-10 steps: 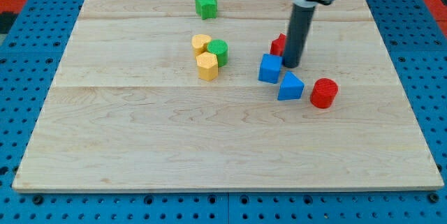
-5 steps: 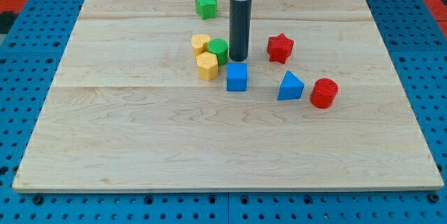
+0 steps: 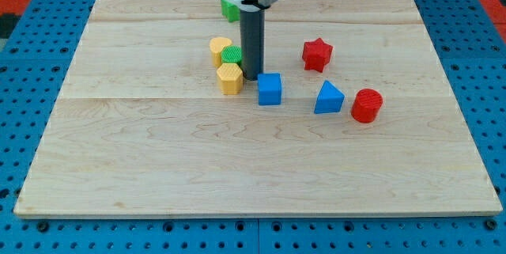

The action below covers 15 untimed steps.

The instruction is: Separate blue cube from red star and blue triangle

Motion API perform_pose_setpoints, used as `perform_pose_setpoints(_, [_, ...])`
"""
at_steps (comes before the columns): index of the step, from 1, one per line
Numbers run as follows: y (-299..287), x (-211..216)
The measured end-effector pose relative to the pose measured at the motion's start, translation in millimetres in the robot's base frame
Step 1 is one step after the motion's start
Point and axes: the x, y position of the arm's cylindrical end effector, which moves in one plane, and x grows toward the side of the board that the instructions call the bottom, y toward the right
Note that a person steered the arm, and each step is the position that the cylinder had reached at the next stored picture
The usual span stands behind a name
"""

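The blue cube (image 3: 269,89) sits near the board's middle. The red star (image 3: 316,54) lies up and to its right, apart from it. The blue triangle (image 3: 328,98) lies to the cube's right with a clear gap between them. My tip (image 3: 252,77) stands just left of the cube's upper left corner, between the cube and a green cylinder (image 3: 232,55). Whether the tip touches the cube cannot be told.
A yellow block (image 3: 220,49) and a yellow hexagon (image 3: 230,78) crowd the green cylinder at the tip's left. A red cylinder (image 3: 367,105) stands right of the blue triangle. A green star (image 3: 228,7), partly hidden by the arm, lies near the view's top.
The rod swept left from beside the red star, pushing the blue cube left away from the star and triangle. It then pressed into the green cylinder, shifting the yellow-green cluster slightly left.
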Motion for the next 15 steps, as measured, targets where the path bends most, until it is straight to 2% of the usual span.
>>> perform_pose_setpoints(1, [39, 16])
perform_pose_setpoints(2, [8, 60])
perform_pose_setpoints(3, [-2, 62])
perform_pose_setpoints(4, [18, 102])
perform_pose_setpoints(5, [-19, 109])
perform_pose_setpoints(6, [-20, 78])
perform_pose_setpoints(7, [24, 71])
perform_pose_setpoints(8, [30, 62])
perform_pose_setpoints(9, [-2, 62])
perform_pose_setpoints(12, [-150, 62])
perform_pose_setpoints(15, [-167, 74])
